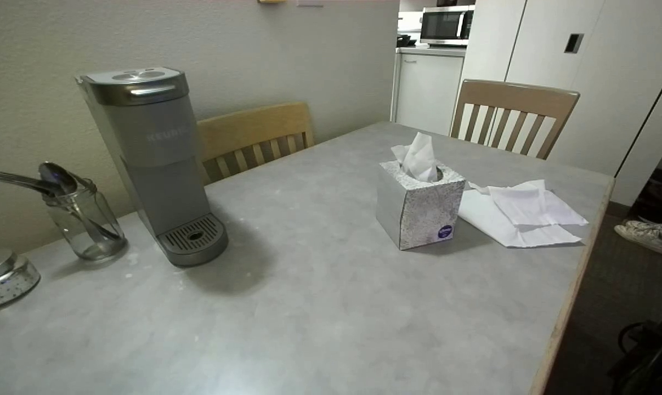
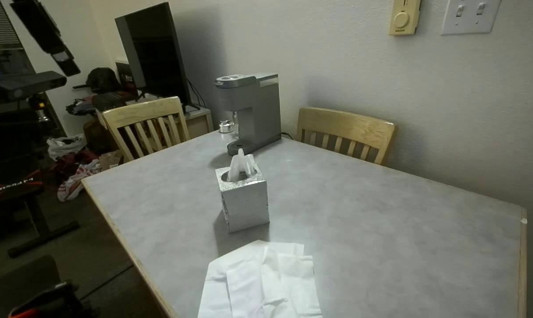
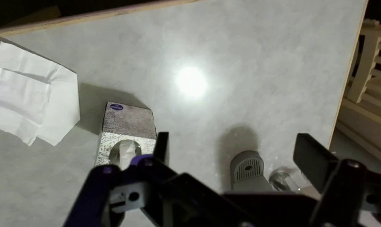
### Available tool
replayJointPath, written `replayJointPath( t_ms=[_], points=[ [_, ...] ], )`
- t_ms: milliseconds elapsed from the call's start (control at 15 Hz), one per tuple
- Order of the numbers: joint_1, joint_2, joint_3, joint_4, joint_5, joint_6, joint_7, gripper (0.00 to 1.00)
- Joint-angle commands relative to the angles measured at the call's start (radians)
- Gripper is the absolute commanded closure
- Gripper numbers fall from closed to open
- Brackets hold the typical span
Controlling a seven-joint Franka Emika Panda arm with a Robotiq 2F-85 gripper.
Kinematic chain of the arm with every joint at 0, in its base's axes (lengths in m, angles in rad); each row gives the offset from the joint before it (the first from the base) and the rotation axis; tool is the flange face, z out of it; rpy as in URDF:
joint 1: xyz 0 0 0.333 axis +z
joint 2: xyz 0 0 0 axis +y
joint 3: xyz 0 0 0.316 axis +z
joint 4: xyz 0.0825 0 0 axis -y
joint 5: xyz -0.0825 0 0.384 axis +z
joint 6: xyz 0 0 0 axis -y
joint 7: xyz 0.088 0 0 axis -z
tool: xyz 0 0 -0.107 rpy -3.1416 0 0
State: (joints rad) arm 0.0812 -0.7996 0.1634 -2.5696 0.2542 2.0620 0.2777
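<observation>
- Seeing hand (image 3: 235,151) in wrist view — spread wide open over tabletop (image 3: 209,34), aimed down.
- Got tissue box (image 3: 130,127) nearest to it there, lower left, partly hidden behind it; can't tell how far below.
- In both exterior views, can place tissue box upright on tabletop, with white tissue (image 1: 421,156) poking out of top opening.
- Found white sheets (image 1: 520,211) lying overlapped just beside it, on side away from coffee maker (image 1: 158,159).
- Spotted that coffee maker near wall (image 1: 287,66), well apart from tissue box.
- Noted glass jar (image 1: 89,225) just beside it — with cutlery (image 1: 58,176) leaning inside, plus small lidded container (image 1: 7,280) farther along.
- Can see wooden chairs (image 2: 348,123) at tabletop edges.
</observation>
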Motion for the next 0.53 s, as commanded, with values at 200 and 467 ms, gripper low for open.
replayJointPath(
  t_ms=[200,467],
  points=[
    [-0.088,0.073,-0.049,-0.009,-0.033,0.141,0.002,0.0],
    [-0.115,0.117,-0.08,-0.006,-0.046,0.189,0.002,0.0]
  ],
)
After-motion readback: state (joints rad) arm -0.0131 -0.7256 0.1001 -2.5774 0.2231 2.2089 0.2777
